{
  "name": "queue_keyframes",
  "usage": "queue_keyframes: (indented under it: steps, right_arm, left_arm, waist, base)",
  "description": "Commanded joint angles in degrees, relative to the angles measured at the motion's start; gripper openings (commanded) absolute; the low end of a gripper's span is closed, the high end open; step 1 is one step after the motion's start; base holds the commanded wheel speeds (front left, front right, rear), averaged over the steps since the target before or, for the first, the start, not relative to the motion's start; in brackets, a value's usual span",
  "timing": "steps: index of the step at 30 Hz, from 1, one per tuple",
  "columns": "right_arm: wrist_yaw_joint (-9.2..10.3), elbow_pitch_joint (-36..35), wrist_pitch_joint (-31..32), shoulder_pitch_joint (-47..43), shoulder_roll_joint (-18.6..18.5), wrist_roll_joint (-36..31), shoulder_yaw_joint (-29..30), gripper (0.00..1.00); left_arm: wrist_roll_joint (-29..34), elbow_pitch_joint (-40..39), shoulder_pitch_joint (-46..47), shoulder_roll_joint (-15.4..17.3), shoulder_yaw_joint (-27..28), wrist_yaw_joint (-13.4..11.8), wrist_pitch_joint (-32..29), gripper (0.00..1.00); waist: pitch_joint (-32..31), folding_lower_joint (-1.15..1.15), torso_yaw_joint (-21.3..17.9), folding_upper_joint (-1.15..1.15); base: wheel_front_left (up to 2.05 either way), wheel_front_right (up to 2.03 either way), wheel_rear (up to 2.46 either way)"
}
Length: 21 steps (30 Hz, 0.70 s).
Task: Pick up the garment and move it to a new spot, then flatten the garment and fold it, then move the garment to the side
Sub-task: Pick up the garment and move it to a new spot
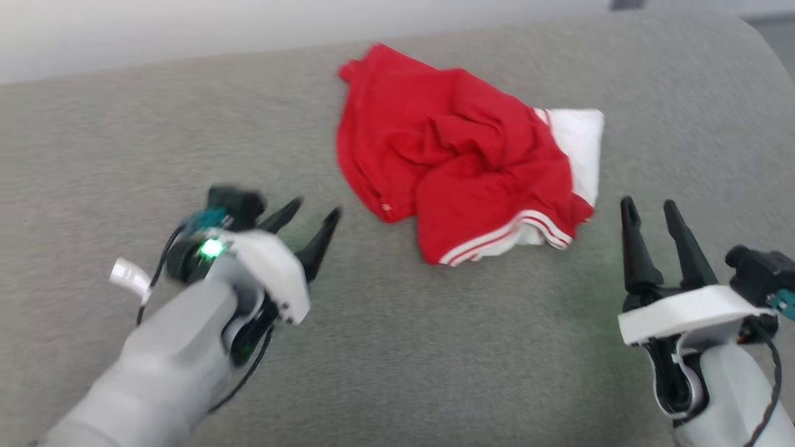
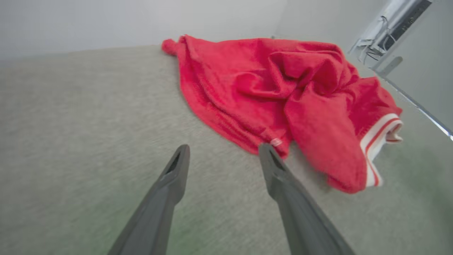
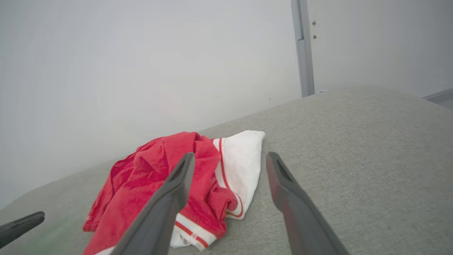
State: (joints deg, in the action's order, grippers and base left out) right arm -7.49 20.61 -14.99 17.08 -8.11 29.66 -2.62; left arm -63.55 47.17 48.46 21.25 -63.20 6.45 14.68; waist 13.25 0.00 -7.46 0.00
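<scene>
Step in hand, by judgement: between the move and the flattening. The garment [image 1: 459,161] in a crumpled heap on the grey fabric surface [image 1: 397,360], toward its far side, about midway between the two arms. Not yet flat, no fold made.

Left gripper [image 1: 317,208]: fingers spread apart, holding nothing, low over the surface just beside the near left edge of the garment, seemingly without touching it. Right gripper [image 1: 649,203]: also wide apart and empty, near the striped trim [image 1: 497,239] but clear of it.

Next, probably: taking two edges or corners and pulling them apart. Calls for finding real corners in the heap, with red layers twisted over each other and the white section [image 1: 581,143] tucked at the right. Better to pinch one layer only; otherwise a risk of lifting a whole bundle. A small label [image 2: 276,142] on the near hem, perhaps useful as a mark.

Surface: grey woven cloth, soft-looking like a cushion, rounded at the far right corner. Behind it a pale plain wall [image 3: 141,53] and a grey upright post [image 3: 302,49]. Head view slightly blurred.
</scene>
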Motion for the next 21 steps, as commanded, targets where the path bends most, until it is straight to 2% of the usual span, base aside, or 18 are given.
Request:
queue_keyframes:
  steps: [1,3,7,11,12,18,21]
  right_arm:
    - [0.0,0.2,-0.2,-1.2,-0.6,-0.3,0.0,1.0]
    - [0.0,0.3,-0.2,-2.1,-1.4,-0.4,0.5,1.0]
    - [0.0,0.3,-0.2,-4.4,-2.6,-0.4,1.9,1.0]
    - [0.0,0.3,-0.2,-6.2,-3.6,-0.5,2.6,1.0]
    - [0.0,0.3,-0.2,-6.2,-3.6,-0.5,2.6,1.0]
    - [0.0,-0.1,-0.2,-7.6,-4.2,-0.5,4.3,1.0]
    - [0.0,-0.7,-0.2,-7.9,-4.0,-0.4,5.4,1.0]
  left_arm:
    - [-1.0,0.7,-3.0,0.2,2.1,-0.7,0.5,1.0]
    - [-0.6,-0.3,-6.1,0.7,7.6,-1.5,0.5,1.0]
    - [4.1,-3.2,-15.4,1.0,17.3,-3.3,0.5,1.0]
    - [10.9,-8.6,-23.3,0.7,28.8,-4.6,0.6,1.0]
    - [10.9,-8.6,-23.3,0.7,28.8,-4.6,0.6,1.0]
    - [25.6,-20.2,-34.5,-1.5,44.7,-6.2,0.5,1.0]
    - [32.8,-25.8,-40.7,-4.3,52.7,-6.1,0.5,1.0]
  waist:
    - [-3.4,0.0,3.8,0.0]
    - [-4.2,0.0,5.2,0.0]
    - [-5.9,0.0,7.9,0.0]
    - [-7.0,0.0,9.4,0.0]
    - [-7.0,0.0,9.4,0.0]
    - [-8.4,0.0,10.1,0.0]
    - [-8.9,0.0,9.7,0.0]
  base:
    - [0.0,0.0,0.0]
    - [0.0,0.0,0.0]
    - [0.0,0.0,0.0]
    - [0.0,0.0,0.0]
    - [0.0,0.0,0.0]
    - [0.0,0.0,0.0]
    - [0.0,0.0,0.0]
